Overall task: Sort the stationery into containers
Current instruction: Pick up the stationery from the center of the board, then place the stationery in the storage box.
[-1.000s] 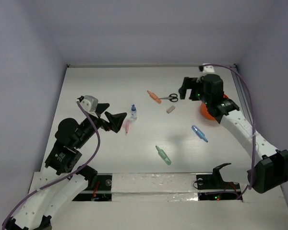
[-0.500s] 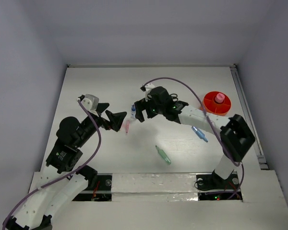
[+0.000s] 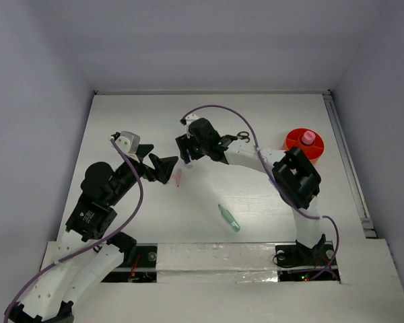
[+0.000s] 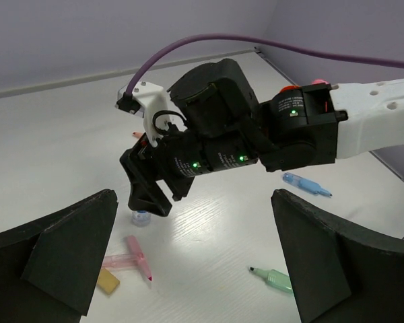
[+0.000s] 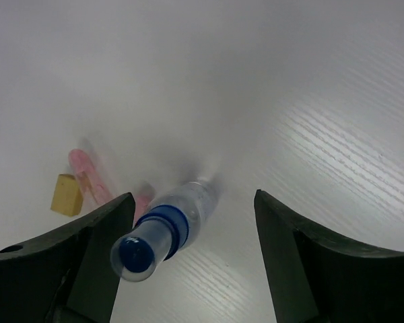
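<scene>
Hovering my right gripper (image 5: 195,269) over the small white plastic bottle with the blue cap (image 5: 163,234), I see its fingers spread wide, the bottle standing between them, closer to one. A stubby pink marker (image 5: 87,169) and a yellow block eraser (image 5: 67,194) lie just beside it. My left gripper (image 4: 195,269) hangs near, jaws wide apart, empty. The round bright orange bowl (image 3: 293,142) sits well apart, a pink piece (image 3: 309,137) inside.

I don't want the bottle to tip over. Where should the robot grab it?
The bottle stands upright, slim and round, so grip its clear body just under the blue cap, coming down from above. The open right gripper hangs with a finger on each side.
</scene>
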You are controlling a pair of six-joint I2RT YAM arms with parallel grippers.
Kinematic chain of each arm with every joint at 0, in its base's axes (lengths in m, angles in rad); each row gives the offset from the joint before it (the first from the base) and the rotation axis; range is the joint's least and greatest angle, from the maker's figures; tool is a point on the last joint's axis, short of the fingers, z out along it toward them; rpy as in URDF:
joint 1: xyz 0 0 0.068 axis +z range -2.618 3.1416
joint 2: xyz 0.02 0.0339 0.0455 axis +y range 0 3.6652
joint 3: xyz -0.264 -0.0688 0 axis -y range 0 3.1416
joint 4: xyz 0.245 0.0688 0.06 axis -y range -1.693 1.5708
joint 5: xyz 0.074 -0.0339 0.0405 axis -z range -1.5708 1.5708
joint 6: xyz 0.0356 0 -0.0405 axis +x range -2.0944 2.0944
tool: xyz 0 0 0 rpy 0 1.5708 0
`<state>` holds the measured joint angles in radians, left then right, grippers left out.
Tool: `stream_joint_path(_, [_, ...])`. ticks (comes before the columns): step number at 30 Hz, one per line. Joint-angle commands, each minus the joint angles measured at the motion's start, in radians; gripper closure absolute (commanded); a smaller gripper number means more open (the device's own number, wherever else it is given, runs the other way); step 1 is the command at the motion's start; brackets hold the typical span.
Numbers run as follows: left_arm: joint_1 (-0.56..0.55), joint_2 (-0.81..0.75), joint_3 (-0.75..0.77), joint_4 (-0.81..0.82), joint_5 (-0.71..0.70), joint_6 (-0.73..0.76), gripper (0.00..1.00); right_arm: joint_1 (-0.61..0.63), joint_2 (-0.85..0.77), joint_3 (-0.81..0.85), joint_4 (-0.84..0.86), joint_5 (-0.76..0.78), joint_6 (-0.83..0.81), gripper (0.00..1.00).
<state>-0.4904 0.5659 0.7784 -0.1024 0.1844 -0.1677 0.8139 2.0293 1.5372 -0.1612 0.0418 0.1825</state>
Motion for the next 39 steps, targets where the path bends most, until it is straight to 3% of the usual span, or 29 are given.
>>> stream_joint_path(1, [0.004,-0.011,0.002,0.040,0.016,-0.003,0.01,0.013,0.023,0.060,-0.023,0.059,-0.008,0.33])
stream_joint_path(3, [0.004,-0.012,0.001,0.041,0.018,-0.004,0.01,0.022,0.023,0.060,-0.021,0.059,0.001,0.57])
stream_joint_path(6, [0.004,-0.015,0.001,0.043,0.024,-0.004,0.01,0.022,-0.003,0.051,-0.009,0.069,0.021,0.83])
stream_joint_path(9, [0.004,-0.020,0.001,0.044,0.029,-0.006,0.01,0.022,-0.093,-0.006,0.044,0.128,0.054,0.90])
stream_joint_path(14, [0.004,-0.032,-0.001,0.047,0.039,-0.007,0.01,-0.021,-0.363,-0.164,0.092,0.320,0.054,0.94])
stream_joint_path(19, [0.004,-0.077,-0.002,0.052,0.047,-0.009,0.01,-0.227,-0.668,-0.302,-0.069,0.435,0.086,0.95])
stream_joint_path(24, [-0.025,-0.100,-0.002,0.052,0.041,-0.009,0.01,-0.386,-0.851,-0.391,-0.199,0.564,0.092,0.95])
stream_joint_path(39, [-0.043,-0.112,0.001,0.049,0.039,-0.006,0.01,-0.584,-0.820,-0.488,-0.216,0.514,0.107,0.97])
